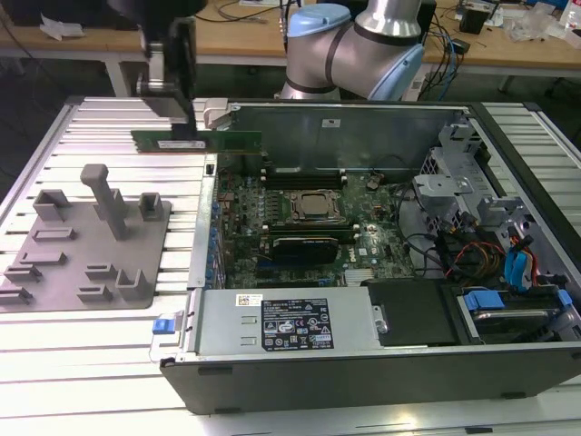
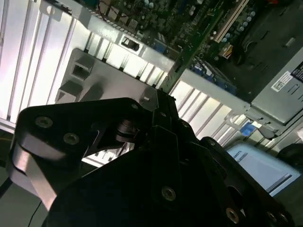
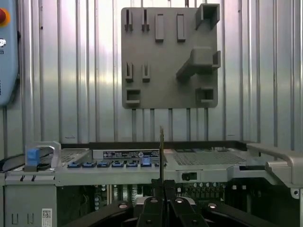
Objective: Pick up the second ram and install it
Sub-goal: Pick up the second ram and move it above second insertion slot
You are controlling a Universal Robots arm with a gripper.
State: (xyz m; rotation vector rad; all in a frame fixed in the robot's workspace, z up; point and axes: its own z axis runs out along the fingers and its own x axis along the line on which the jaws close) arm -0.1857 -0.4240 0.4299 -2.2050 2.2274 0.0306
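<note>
Right now my hand (image 1: 172, 123) is clenched on the second ram (image 1: 218, 142), holding it level in the air across the open computer case's (image 1: 345, 123) wall, at the exterior view's left; the grey fixture tray (image 1: 64, 259) lies on the slatted tabletop (image 1: 91, 363) beside the case

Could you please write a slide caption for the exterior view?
The hand holds the second ram level above the table, near the open computer case.
</note>
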